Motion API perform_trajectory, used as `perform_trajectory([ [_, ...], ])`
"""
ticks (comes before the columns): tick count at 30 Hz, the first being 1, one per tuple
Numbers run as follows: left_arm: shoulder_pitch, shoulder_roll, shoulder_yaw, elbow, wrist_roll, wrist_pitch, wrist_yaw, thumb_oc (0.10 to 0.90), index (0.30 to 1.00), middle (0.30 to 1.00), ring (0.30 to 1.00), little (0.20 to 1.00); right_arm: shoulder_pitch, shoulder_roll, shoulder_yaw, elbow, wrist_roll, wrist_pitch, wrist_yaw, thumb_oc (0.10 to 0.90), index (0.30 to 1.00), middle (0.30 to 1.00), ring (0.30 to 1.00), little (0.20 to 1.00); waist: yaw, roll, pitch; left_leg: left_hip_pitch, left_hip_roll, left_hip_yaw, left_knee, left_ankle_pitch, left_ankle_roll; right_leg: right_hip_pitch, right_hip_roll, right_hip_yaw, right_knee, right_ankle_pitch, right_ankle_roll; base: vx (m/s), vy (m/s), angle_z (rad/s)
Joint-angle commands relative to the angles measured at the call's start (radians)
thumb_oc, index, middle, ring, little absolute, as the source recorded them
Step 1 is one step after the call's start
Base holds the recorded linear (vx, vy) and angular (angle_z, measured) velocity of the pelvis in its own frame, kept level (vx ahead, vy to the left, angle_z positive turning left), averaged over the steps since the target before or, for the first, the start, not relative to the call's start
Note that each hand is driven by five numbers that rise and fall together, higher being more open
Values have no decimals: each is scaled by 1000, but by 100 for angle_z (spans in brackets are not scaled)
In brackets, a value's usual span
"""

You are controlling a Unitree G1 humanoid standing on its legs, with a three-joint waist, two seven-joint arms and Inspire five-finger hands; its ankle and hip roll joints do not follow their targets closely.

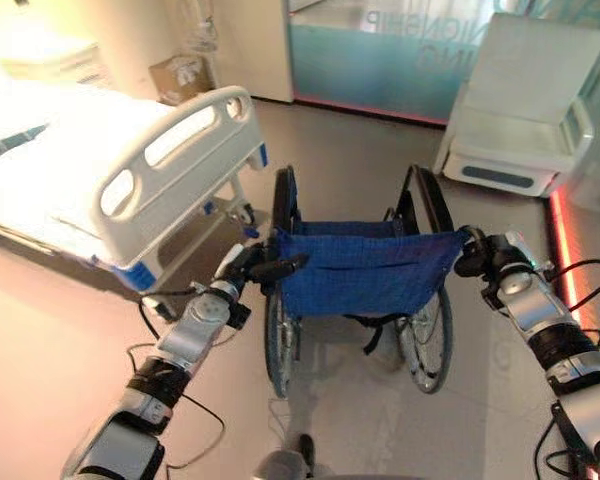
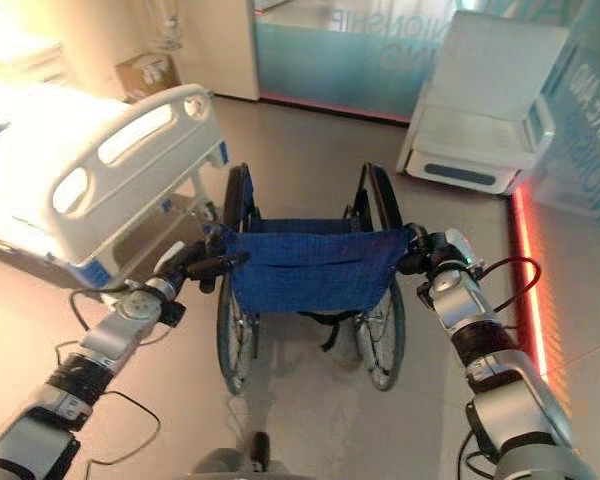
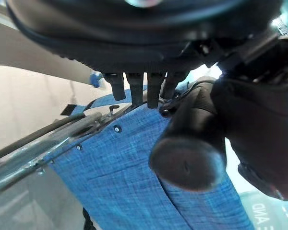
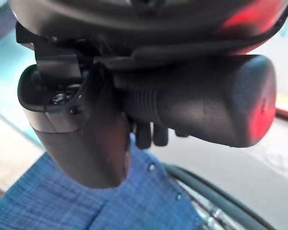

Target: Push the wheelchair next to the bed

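Bed [image 1: 130, 150] at left, its footboard [image 1: 175, 165] angled toward the wheelchair [image 1: 355, 270], which stands just right of it, facing away. Left hand [image 1: 248, 268] curled round the left push handle [image 1: 285, 266]; the wrist view shows fingers over the grip. Right hand [image 1: 477, 255] wrapped on the right handle [image 4: 201, 112], thumb under it.

Step in hand, as judged: roll forward and swing right, away from the bed. Push both handles evenly, lead slightly with the left to turn.

Edges: left wheel [image 1: 277, 340] near the bed's corner caster, gap hard to read. Open floor [image 1: 380, 140] ahead; white unit [image 1: 520, 110] far right, well apart.
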Motion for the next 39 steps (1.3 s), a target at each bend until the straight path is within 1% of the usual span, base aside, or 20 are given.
perform_trajectory([
  [1,1,82,-16,161,145,30,36,400,300,300,300,300,210,71,94,-64,72,-65,99,400,300,300,300,300,-94,19,-16,-14,-52,-69,9,-4,-24,-9,-22,-29,63,321,-23,419,56,-24],
  [2,-12,79,-11,176,156,24,33,400,300,300,300,300,216,73,97,-75,73,-55,101,400,300,300,300,300,-117,26,-2,34,-53,-73,4,-17,-25,-86,-27,-42,10,327,-31,315,20,-10],
  [3,-15,79,-9,181,159,21,30,400,300,300,300,300,219,74,96,-78,73,-52,103,400,300,300,300,300,-123,29,-1,44,-52,-75,2,-21,-25,-105,-28,-49,-16,336,-33,479,-44,10],
  [5,-39,85,1,210,171,-10,8,400,300,300,300,300,235,77,91,-100,82,-36,102,400,300,300,300,300,-166,1,24,117,-81,-107,8,-90,-26,-175,-75,-79,-315,396,-29,555,-169,38],
  [7,-57,87,-2,230,172,-32,1,400,300,300,300,300,239,73,82,-110,84,-37,96,400,300,300,300,300,-191,-10,34,150,-85,-129,8,-131,-34,-187,-83,-78,-531,406,-16,516,-206,26],
  [9,-69,78,-3,243,163,-50,18,400,300,300,300,300,234,65,72,-116,76,-39,99,400,300,300,300,300,-210,-8,37,175,-74,-139,12,-160,-43,-179,-74,-71,-649,408,-6,454,-185,47],
  [13,-93,61,-1,259,187,-50,22,400,300,300,300,300,159,50,89,-110,94,-11,116,400,300,300,300,300,-218,-24,15,201,-32,-108,67,-220,-68,-144,-67,-64,-578,384,-26,409,-267,50],
  [15,-91,54,-5,278,166,-56,30,400,300,300,300,300,136,56,103,-95,108,8,129,400,300,300,300,300,-220,-21,-4,200,4,-111,123,-192,-83,-142,-45,-54,-496,343,-47,466,-322,36],
  [18,-54,62,8,277,188,-59,25,400,300,300,300,300,161,64,112,-93,113,0,159,400,300,300,300,300,-239,-22,-31,209,121,-38,283,8,-145,-99,-14,-105,-506,317,-100,474,-327,-7],
  [20,-42,63,18,281,181,-67,38,400,300,300,300,300,193,62,102,-96,90,-20,168,400,300,300,300,300,-247,-20,-46,205,141,-18,351,69,-160,-68,13,-120,-521,289,-128,417,-265,-7],
  [22,-53,70,17,296,164,-94,44,400,300,300,300,300,243,50,98,-115,90,-35,152,400,300,300,300,300,-243,-29,-39,93,164,34,451,100,-161,9,39,-123,-530,234,-164,392,-240,-1],
  [24,-64,74,16,295,153,-108,49,400,300,300,300,300,258,51,91,-109,90,-49,145,400,300,300,300,300,-226,-40,-24,3,154,43,439,83,-141,62,37,-116,-536,209,-163,421,-124,2],
  [25,-57,69,22,296,155,-125,62,400,300,300,300,300,256,61,97,-90,87,-67,139,400,300,300,300,300,-204,-39,-7,-40,104,28,380,57,-124,95,46,-98,-535,195,-150,652,-22,4],
  [27,-35,71,34,275,147,-147,80,400,300,300,300,300,224,81,121,-71,82,-57,119,400,300,300,300,300,-152,-16,24,-125,47,18,202,93,-127,162,83,-70,-541,162,-138,560,45,-26],
  [28,-32,70,34,272,147,-146,83,400,300,300,300,300,223,82,123,-71,82,-56,117,400,300,300,300,300,-148,-13,27,-128,44,18,180,99,-129,171,87,-68,-541,157,-137,416,49,-52],
  [31,24,80,43,204,131,-123,114,400,300,300,300,300,236,81,130,-113,67,-44,116,400,300,300,300,300,-98,11,28,-185,37,0,-72,190,-150,251,114,-36,-558,113,-124,503,81,-63],
  [33,64,89,68,169,130,-113,123,400,300,300,300,300,250,72,126,-134,42,-49,136,400,300,300,300,300,-75,14,22,-210,37,-26,-157,196,-153,284,111,-14,-562,92,-118,517,132,-59],
  [34,85,95,87,148,137,-99,123,400,300,300,300,300,249,63,127,-141,28,-57,158,400,300,300,300,300,-63,15,17,-226,37,-37,-163,185,-152,298,106,-5,-558,72,-115,612,226,-44],
  [37,97,111,117,147,125,-99,110,400,300,300,300,300,213,57,137,-130,17,-55,197,400,300,300,300,300,-45,21,-6,-194,32,6,-147,145,-125,321,81,-8,-506,2,-94,590,275,-69],
  [39,112,103,112,150,115,-109,110,400,300,300,300,300,226,75,128,-111,21,-47,203,400,300,300,300,300,-37,6,-17,-192,5,-4,-50,109,-97,314,44,-25,-431,49,-63,608,308,-65],
])
